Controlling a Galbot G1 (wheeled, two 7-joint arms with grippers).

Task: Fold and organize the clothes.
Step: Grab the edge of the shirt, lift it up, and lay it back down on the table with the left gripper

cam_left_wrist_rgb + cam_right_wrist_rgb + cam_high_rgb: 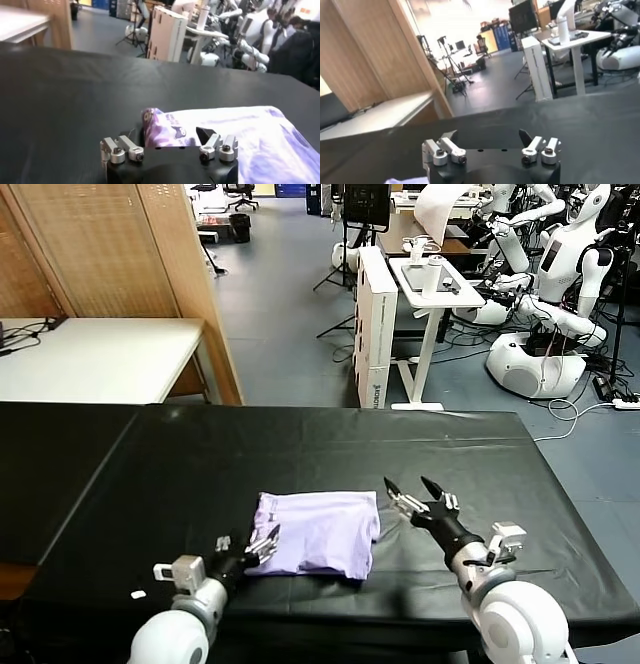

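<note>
A: Start with what's closest. Where is the left gripper (262,541)?

B: Low at the near left corner of the shirt (318,533), jaws spread apart with nothing between them. In the left wrist view its fingers (123,149) sit just short of a rolled corner of the cloth where the printed side shows. I can't tell whether they touch it.

A: And the shirt itself?

B: Folded into a compact rectangle on the black table (200,454), near the front edge, a bit left of centre between the two arms. It looks close to finished to me.

A: So what could spoil it?

B: That rolled corner, mostly. The fabric looks thin and soft, so if the left fingers drag or snag on it as the arm pulls away, the fold could peel open or the whole bundle could slide toward the near edge.

A: The right side?

B: The right gripper (421,492) hangs just beyond the shirt's far right corner, jaws also wide and empty. A low sweep leftward could catch the right edge and flip a layer.

A: Anything farther out?

B: The far half of the table is bare cloth. I see no hazard there.
</note>
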